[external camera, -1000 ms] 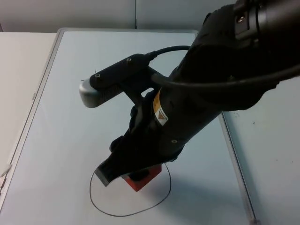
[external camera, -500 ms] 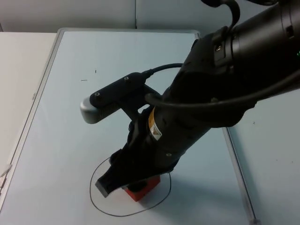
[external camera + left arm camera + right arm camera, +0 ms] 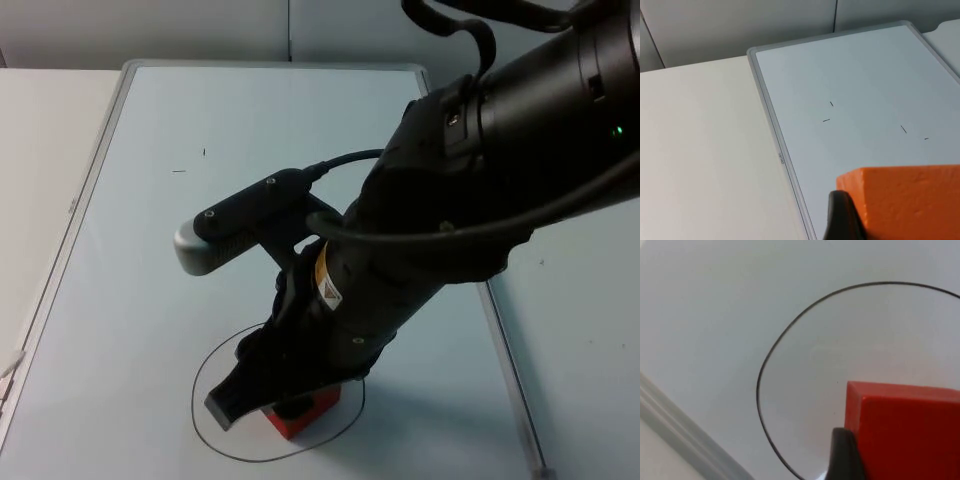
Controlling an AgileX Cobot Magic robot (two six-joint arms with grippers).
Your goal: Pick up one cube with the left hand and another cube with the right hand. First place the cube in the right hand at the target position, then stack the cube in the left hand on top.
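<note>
My right gripper is shut on a red cube and holds it low inside the black drawn circle near the whiteboard's front edge. The right wrist view has the red cube beside a black fingertip, inside the circle line. I cannot tell whether the cube touches the board. My left gripper is shut on an orange cube, held high above the whiteboard; one fingertip presses its side.
The whiteboard has a grey frame and lies on the white table. The right arm covers the board's middle and right. A few small pen marks dot the board.
The right arm has moved lower, carrying the red cube down inside the circle.
</note>
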